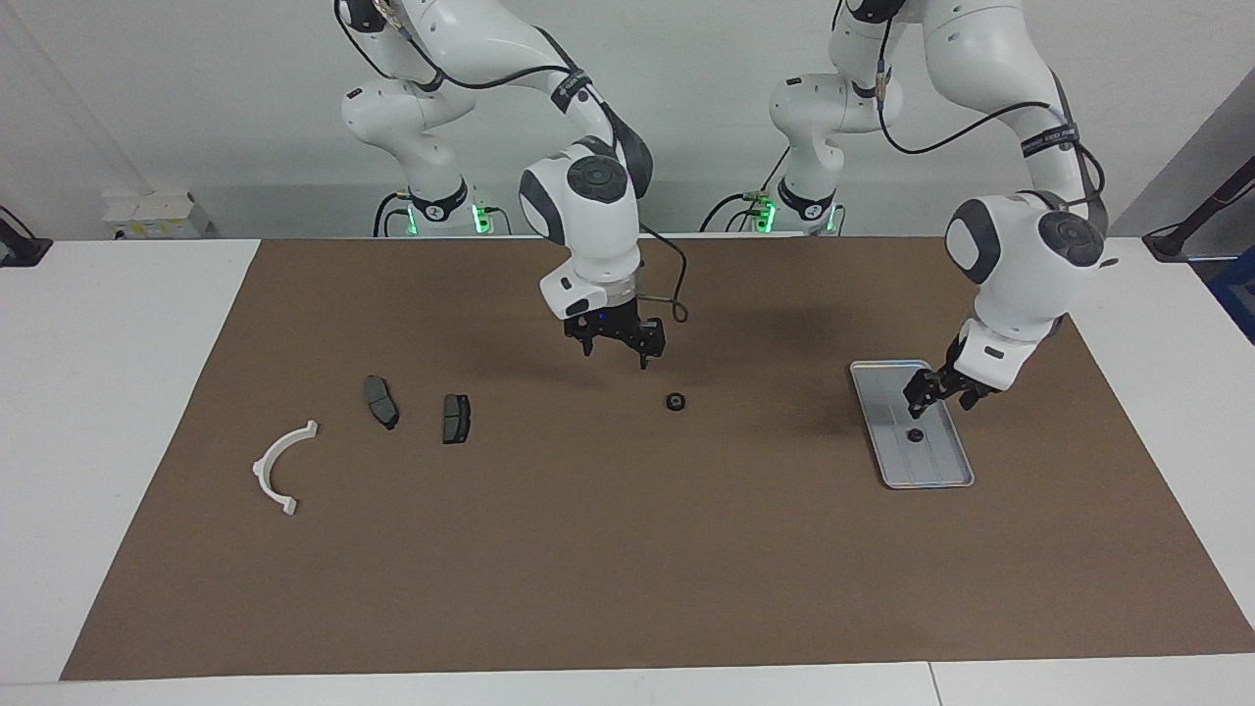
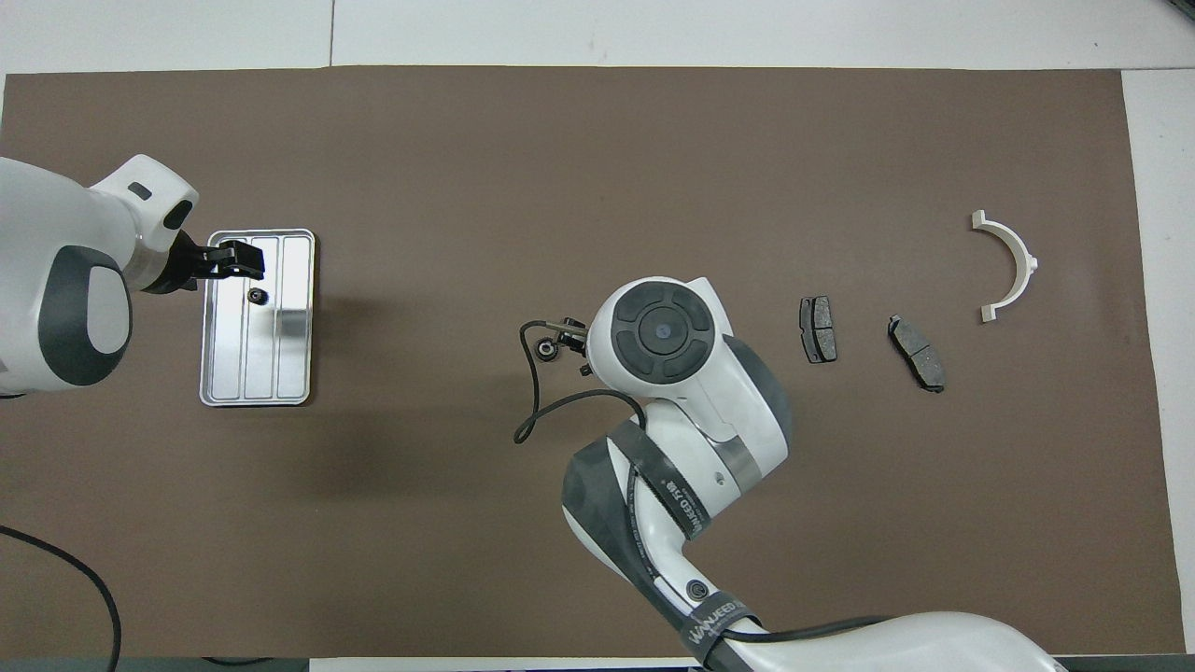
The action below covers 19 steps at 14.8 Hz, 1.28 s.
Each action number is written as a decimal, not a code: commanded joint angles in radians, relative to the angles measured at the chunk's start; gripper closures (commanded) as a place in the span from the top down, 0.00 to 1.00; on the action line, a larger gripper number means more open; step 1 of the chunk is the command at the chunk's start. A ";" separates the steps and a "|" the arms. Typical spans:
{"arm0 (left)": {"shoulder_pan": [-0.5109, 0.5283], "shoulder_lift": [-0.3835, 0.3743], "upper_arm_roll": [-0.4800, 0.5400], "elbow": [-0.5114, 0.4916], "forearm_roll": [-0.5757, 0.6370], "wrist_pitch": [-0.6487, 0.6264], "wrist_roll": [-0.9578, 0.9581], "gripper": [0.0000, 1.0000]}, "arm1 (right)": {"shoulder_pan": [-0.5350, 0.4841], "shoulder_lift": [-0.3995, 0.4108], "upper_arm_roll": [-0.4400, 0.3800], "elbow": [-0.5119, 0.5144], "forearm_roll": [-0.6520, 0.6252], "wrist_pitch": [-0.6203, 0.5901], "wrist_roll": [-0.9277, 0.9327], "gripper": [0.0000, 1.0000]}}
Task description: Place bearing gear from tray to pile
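Two bearing gears show: one [image 1: 675,401] lies on the mat under the right gripper [image 1: 616,345], which hangs open and empty between tray [image 1: 887,456] and pile [image 1: 285,469]; another [image 1: 914,435] sits in the tray, the left gripper [image 1: 939,390] above it, open.

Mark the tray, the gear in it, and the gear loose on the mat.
tray [image 1: 941,471]: facing view, bare ridged floor.
gear in tray [image 1: 914,435]: facing view, its dark body.
loose gear [image 1: 675,401]: facing view, its ring top.
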 commanded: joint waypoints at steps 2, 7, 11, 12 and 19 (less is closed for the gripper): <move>0.034 0.065 0.005 -0.004 -0.009 0.088 0.043 0.84 | 0.086 0.199 -0.004 0.190 -0.101 -0.018 0.200 1.00; 0.048 0.077 0.005 -0.036 -0.011 0.095 0.075 0.80 | 0.092 0.272 -0.003 0.210 -0.115 0.020 0.224 1.00; 0.039 0.074 0.004 -0.050 -0.011 0.110 0.066 0.79 | 0.090 0.272 -0.001 0.195 -0.113 0.049 0.221 1.00; 0.034 0.074 0.004 -0.050 -0.011 0.110 0.065 0.79 | 0.090 0.272 -0.001 0.196 -0.113 0.049 0.221 1.00; 0.017 0.068 0.004 -0.104 -0.011 0.157 0.040 0.71 | 0.112 0.321 -0.004 0.196 -0.123 0.090 0.222 0.93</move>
